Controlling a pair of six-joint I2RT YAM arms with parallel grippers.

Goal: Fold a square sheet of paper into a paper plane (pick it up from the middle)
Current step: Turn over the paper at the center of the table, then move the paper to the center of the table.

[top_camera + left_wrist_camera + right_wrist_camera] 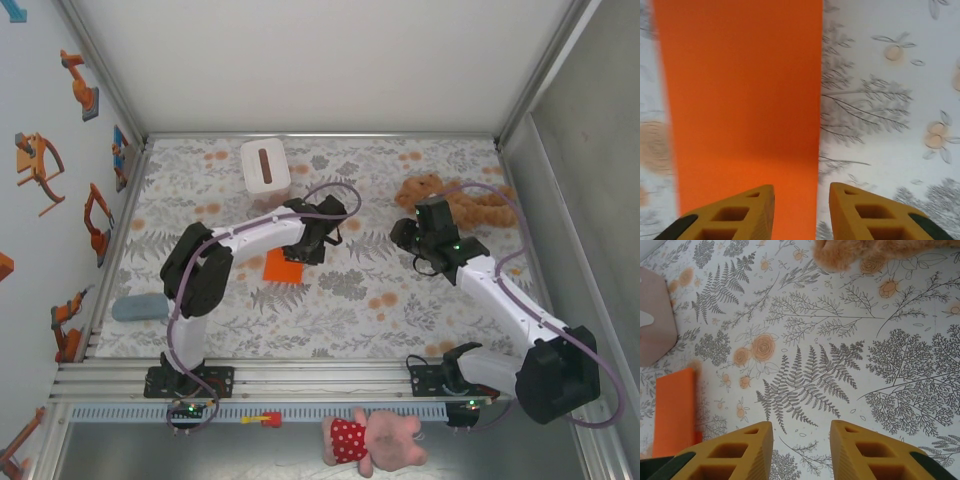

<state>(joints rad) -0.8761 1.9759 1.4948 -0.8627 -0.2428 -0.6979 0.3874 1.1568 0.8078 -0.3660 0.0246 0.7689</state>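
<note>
Left gripper (801, 192) fingers apart, clamping nothing, straddling right edge of square sheet of paper (740, 100) | right gripper (801, 429) fingers apart over floral cloth (900, 365) | left arm (250, 235) elbow raised, forearm reaching centre | right arm (500, 295) stretched toward plush toy (470, 205) | paper: narrow orange rectangle, crisp-edged, flat on cloth, near tissue box (265, 170)

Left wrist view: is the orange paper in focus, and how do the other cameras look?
Left wrist: the orange paper has a crisp right edge, a smeared left edge, and darker shading near the left end effector. Right wrist: the tablecloth print is sharp, the plush toy blurred at the top. Top external: even light, soft shadows.
</note>
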